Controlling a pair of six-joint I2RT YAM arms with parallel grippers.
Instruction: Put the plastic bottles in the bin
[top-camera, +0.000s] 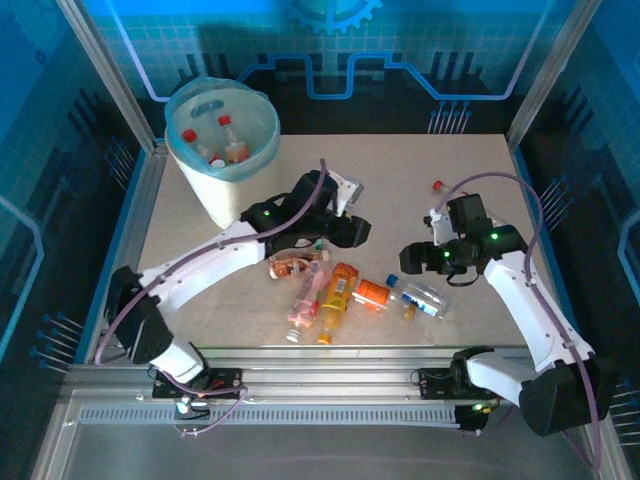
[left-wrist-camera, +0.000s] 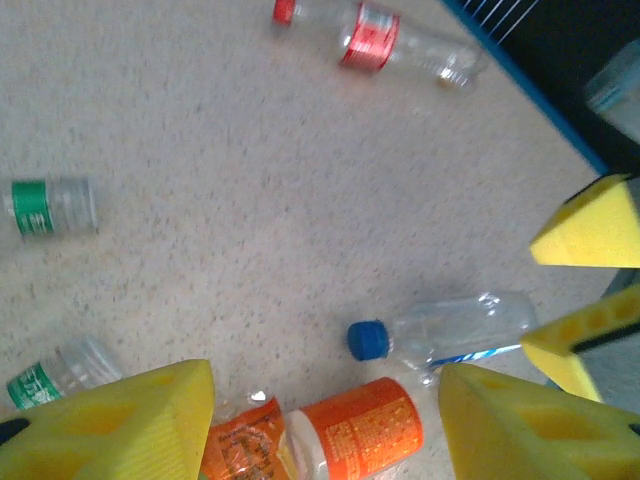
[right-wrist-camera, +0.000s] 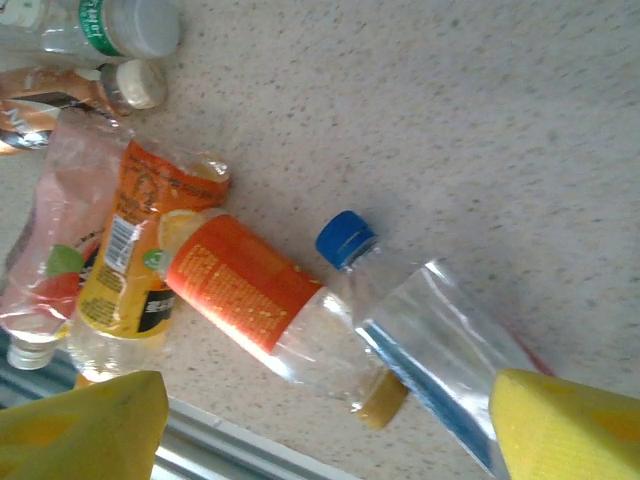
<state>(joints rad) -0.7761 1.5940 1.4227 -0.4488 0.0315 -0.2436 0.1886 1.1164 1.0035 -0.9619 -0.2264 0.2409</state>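
The bin (top-camera: 215, 190) is standing at the far left corner of the table (top-camera: 400, 170), well apart from both grippers and holding a few red-capped bottles (top-camera: 225, 140). Most of the other plastic bottles (top-camera: 330, 295) are lying on their sides in a loose cluster near the front edge, between the two arms.

The left gripper (top-camera: 345, 228) is hanging over the far side of that cluster. Its yellow pads are spread and are gripping nothing. The right gripper (right-wrist-camera: 325, 420) is hovering just beyond the cluster's right end, jaws standing apart and likewise holding nothing.

The blue-capped bottle (right-wrist-camera: 430, 330), clear and crumpled, is lying just under the right gripper and on its near side, so the right arm is the nearer one for it. Its long axis is running slantwise across the gap between the fingers. The base is reaching under the right-hand pad, though whether it is touching there cannot be told. The orange-label bottle (right-wrist-camera: 250, 290) is lying close alongside.

Judging from this, the wrist is needing a turn so the pads close across the bottle's width rather than along it, and the bin is waiting far off to the left.

The blue cap (right-wrist-camera: 345, 238) is pointing left toward the cluster and sitting just beside the orange-label bottle
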